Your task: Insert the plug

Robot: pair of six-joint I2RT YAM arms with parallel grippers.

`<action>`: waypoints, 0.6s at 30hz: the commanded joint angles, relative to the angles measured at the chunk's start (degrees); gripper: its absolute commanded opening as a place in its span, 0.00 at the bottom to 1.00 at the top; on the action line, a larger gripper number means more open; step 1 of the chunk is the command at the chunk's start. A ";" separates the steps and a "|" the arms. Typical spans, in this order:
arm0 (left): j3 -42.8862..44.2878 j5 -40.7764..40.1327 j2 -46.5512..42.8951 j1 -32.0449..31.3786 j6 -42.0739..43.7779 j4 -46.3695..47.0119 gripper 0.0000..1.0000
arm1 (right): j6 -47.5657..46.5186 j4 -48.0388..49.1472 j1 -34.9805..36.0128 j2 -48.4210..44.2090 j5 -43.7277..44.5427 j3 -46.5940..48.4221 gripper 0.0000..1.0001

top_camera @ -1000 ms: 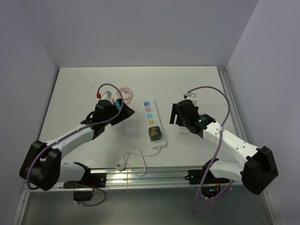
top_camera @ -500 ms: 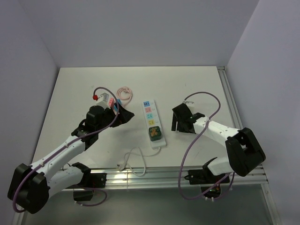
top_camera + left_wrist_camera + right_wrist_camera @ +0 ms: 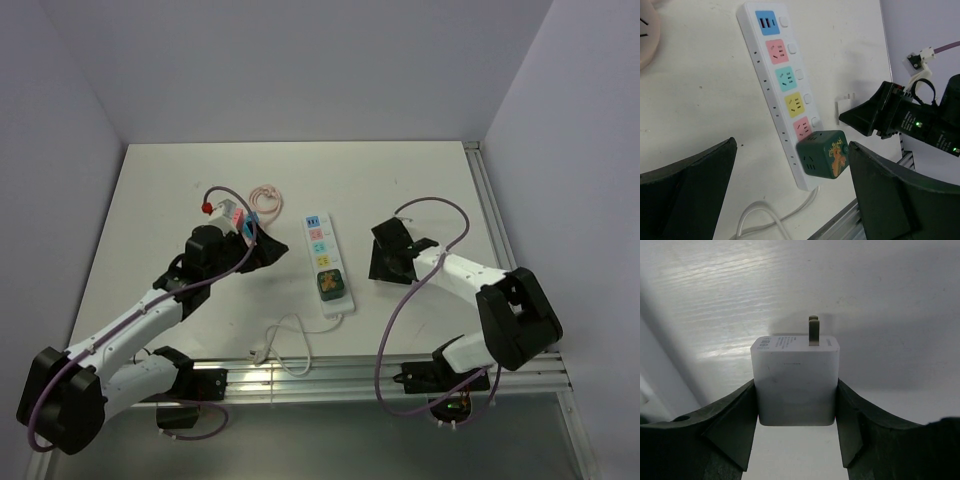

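Observation:
A white power strip [image 3: 322,262] with coloured sockets lies at mid-table, and it also shows in the left wrist view [image 3: 785,95]. A green cube adapter [image 3: 331,285] sits in the strip's near socket. My right gripper [image 3: 386,262] is low over the table, just right of the strip. It is shut on a white plug [image 3: 795,380], whose prongs point away from the wrist. In the top view the gripper hides the plug. My left gripper [image 3: 262,250] is open and empty, left of the strip. Its fingers [image 3: 687,200] frame the green cube [image 3: 822,154].
A pink coiled cable [image 3: 266,200] lies behind the left gripper. The strip's white cord [image 3: 290,335] loops toward the metal rail [image 3: 320,372] at the near edge. Purple arm cables arch above both wrists. Walls enclose the table on three sides.
Both arms have changed pose. The left gripper rose a little. The right gripper settled lower beside the strip and is still moving.

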 commanded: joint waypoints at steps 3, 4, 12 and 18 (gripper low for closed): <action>0.04 7.01 1.28 -0.23 1.70 5.89 0.99 | -4.28 3.44 -0.13 -10.06 -6.85 1.39 0.39; 0.22 8.42 1.55 -0.32 1.70 6.68 0.99 | -4.91 3.96 -0.04 -11.48 -10.17 1.74 0.39; 1.37 12.39 2.43 -3.91 3.81 14.59 0.99 | -2.64 2.22 0.05 -17.38 -18.82 10.16 0.42; -0.92 5.36 1.46 -7.70 6.00 23.38 0.99 | 10.18 8.61 -0.48 -14.05 -28.20 12.91 0.42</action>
